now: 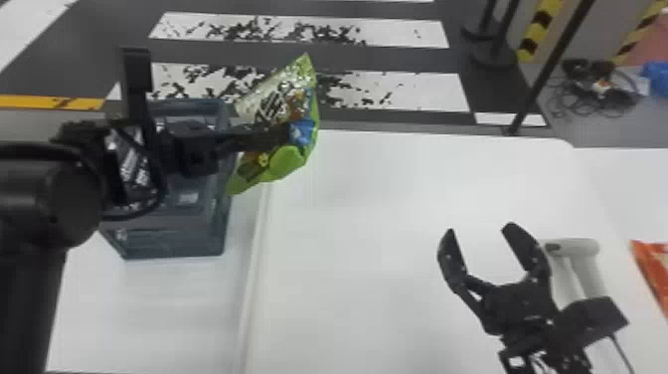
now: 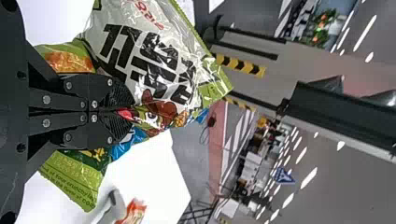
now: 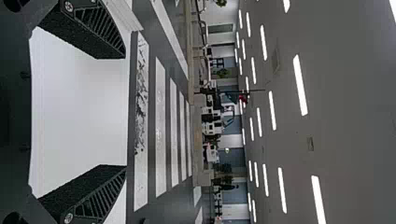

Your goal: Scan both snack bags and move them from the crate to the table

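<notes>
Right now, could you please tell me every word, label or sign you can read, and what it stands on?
None quotable.
Green snack bag: large dark lettering, too creased to quote surely; small print too blurred.
Orange packet: too blurred.
Blue sign in the background: too small to read.

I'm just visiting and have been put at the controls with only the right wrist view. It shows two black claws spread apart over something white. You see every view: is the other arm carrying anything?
Observer: Yes. The left gripper has a green-and-white snack bag pinched between its fingers.
Visitor: Oh, nice! And is anything lying near my own claws that I might be missing?
Observer: In the head view, a light grey handheld device, probably the scanner, lies on the table just to the right of the right gripper.
</notes>
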### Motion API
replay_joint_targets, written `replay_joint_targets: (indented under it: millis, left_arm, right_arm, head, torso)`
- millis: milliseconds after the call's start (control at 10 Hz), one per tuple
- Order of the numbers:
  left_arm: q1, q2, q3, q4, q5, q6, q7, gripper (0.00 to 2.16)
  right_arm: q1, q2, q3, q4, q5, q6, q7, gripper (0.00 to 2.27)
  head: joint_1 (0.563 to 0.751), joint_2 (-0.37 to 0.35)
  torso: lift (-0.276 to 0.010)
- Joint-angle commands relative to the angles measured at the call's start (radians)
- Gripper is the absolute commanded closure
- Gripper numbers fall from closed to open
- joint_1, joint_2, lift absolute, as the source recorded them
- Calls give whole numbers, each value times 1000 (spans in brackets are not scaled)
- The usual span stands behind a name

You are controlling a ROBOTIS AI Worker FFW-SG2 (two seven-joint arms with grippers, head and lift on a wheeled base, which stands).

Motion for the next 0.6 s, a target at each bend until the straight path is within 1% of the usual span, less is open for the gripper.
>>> replay_joint_targets:
  millis: [0, 100, 200, 300, 400, 500]
  left_arm:
    - [-5, -39, -105, -1, -34, -6, 15, 2142]
    - [-2, -71, -162, 23, -36, -27, 27, 2142]
    - [-5, -91, -240, 91, -56, -79, 56, 2142]
    - [-13, -103, -303, 174, -73, -141, 79, 2142]
    - [-13, -109, -377, 253, -100, -230, 129, 2142]
    - [-11, -126, -437, 345, -148, -303, 179, 2142]
  right_arm:
    - [1, -2, -9, -6, -2, -7, -24, 83]
    - [4, -4, -12, -9, -2, -10, -54, 83]
    - [6, -5, -13, -15, -3, -10, -76, 83]
    - [9, -7, -13, -23, -3, -13, -83, 83]
    - [9, -8, -13, -27, -3, -10, -102, 83]
    - [9, -11, -15, -27, -3, -10, -103, 83]
  head:
    - [695, -106]
    - [695, -138]
    - [695, -197]
    - [695, -253]
    - [695, -271]
    - [695, -309]
  torso:
    - [-88]
    - [-88]
    - [-88]
    - [-88]
    - [-88]
    - [-88]
